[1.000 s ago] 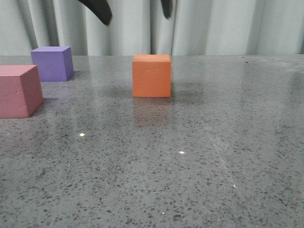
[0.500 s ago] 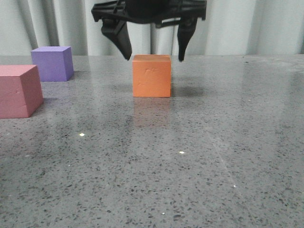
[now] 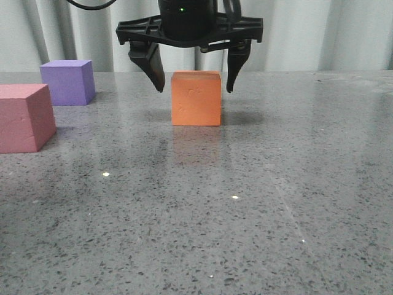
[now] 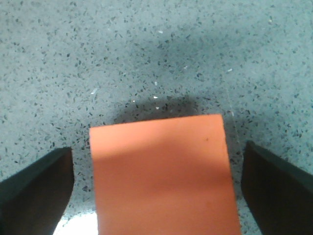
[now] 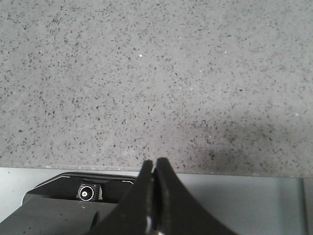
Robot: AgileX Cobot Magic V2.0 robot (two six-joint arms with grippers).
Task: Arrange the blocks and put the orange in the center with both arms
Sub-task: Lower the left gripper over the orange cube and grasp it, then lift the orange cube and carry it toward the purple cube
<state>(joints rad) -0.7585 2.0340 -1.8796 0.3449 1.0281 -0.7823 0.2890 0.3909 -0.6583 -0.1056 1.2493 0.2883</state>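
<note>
The orange cube (image 3: 196, 98) stands on the table's middle, toward the back. My left gripper (image 3: 194, 91) is open and hangs over it, one finger on each side of the cube's upper part, with gaps on both sides. The left wrist view shows the cube's top (image 4: 161, 171) between the spread fingers (image 4: 34, 191). The pink-red cube (image 3: 23, 118) sits at the left edge. The purple cube (image 3: 67, 82) is behind it. My right gripper (image 5: 154, 164) is shut and empty above the table's edge, seen only in its wrist view.
The grey speckled table (image 3: 245, 196) spreads to the front and right. A pale curtain (image 3: 295, 34) hangs behind it. In the right wrist view a dark robot base part (image 5: 83, 193) lies beyond the table edge.
My left gripper has come down from the top of the view, open, until its fingers straddle the orange cube's upper part. The cubes have not moved.
</note>
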